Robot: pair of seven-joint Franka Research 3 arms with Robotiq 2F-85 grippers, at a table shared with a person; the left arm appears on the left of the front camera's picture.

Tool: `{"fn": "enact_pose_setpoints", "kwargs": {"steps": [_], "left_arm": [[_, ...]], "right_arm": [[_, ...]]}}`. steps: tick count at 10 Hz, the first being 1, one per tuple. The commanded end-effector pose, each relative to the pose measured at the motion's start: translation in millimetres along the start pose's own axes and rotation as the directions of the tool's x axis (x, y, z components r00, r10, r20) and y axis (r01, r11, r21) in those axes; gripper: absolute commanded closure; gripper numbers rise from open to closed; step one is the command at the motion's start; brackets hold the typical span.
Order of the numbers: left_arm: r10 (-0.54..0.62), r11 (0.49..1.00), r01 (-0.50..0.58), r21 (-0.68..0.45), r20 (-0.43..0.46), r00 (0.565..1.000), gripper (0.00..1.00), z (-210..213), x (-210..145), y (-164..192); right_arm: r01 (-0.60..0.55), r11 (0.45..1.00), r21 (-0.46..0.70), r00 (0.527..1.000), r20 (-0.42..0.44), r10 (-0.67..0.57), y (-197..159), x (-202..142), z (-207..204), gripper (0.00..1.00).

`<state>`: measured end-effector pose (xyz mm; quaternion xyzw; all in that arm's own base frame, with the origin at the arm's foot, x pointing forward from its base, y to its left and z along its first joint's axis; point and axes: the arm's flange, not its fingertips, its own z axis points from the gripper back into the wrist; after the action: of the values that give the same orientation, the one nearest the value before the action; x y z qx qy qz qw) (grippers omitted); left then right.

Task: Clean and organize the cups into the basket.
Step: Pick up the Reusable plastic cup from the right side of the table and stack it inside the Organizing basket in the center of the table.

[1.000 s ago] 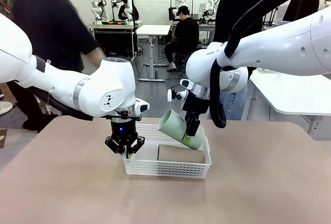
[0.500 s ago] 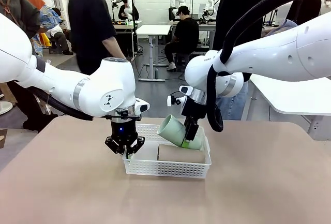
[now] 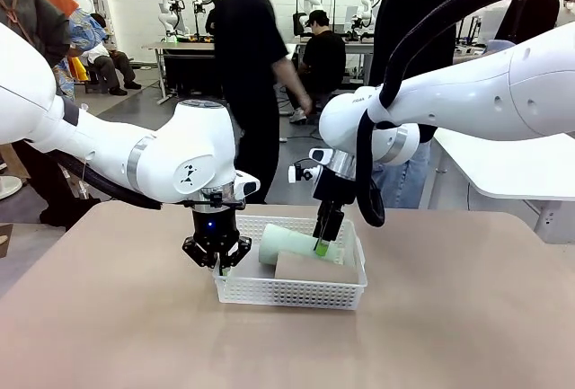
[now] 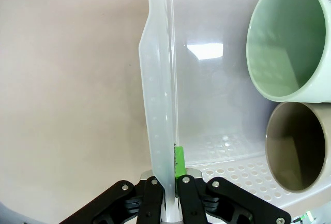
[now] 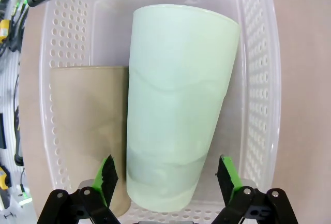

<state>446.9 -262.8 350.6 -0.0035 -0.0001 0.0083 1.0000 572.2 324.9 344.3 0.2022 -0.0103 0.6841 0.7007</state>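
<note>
Nearest, the L gripper is pinched tight on the left wall of the shallow white perforated plastic basket, gripping nothing else. Inside, 1 tan-brown matte tumbler lies on its side at the front w/ the pale mint green tumbler just behind, touching it. The R gripper straddles the mint tumbler's narrow end, jaws spread wide and pads seemingly clear of it, so holding nothing. 2 cups look stowed, approx 2/3 done if a 3rd is due.
</note>
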Motion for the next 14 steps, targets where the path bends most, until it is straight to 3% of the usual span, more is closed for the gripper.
{"fn": "enact_pose_setpoints", "kwargs": {"steps": [1,3,5,8,10,12,13,14], "left_arm": [[0.003,1.0,-0.003,-0.002,0.0,1.0,1.0,0,-1,1],[0.003,1.0,-0.003,-0.002,0.0,1.0,1.0,0,-1,1],[0.003,1.0,-0.003,-0.002,0.0,1.0,1.0,0,-1,1],[0.003,1.0,-0.003,-0.002,0.0,1.0,1.0,0,-1,1],[0.003,1.0,-0.003,-0.002,0.0,1.0,1.0,0,-1,1],[0.003,1.0,-0.003,-0.002,0.0,1.0,1.0,0,-1,1],[0.003,1.0,-0.003,-0.002,0.0,1.0,1.0,0,-1,1],[0.003,1.0,-0.003,-0.002,0.0,1.0,1.0,0,-1,1]], "right_arm": [[0.007,1.0,-0.001,1.0,0.014,-0.007,-1,-1,8,0.0],[-0.013,0.999,-0.044,0.996,0.085,0.017,11,-25,33,0.0],[-0.097,0.99,-0.101,0.959,0.258,0.12,50,-97,86,0.0],[-0.032,0.979,-0.202,0.823,0.55,0.14,101,-252,147,0.0],[0.028,0.99,-0.141,0.765,0.641,0.07,99,-329,145,0.0],[0.056,0.993,-0.101,0.646,0.762,0.041,90,-400,138,0.0],[0.076,0.99,-0.115,0.563,0.825,0.053,87,-435,134,0.0],[0.07,0.987,-0.143,0.51,0.856,0.088,87,-459,130,0.0]]}}
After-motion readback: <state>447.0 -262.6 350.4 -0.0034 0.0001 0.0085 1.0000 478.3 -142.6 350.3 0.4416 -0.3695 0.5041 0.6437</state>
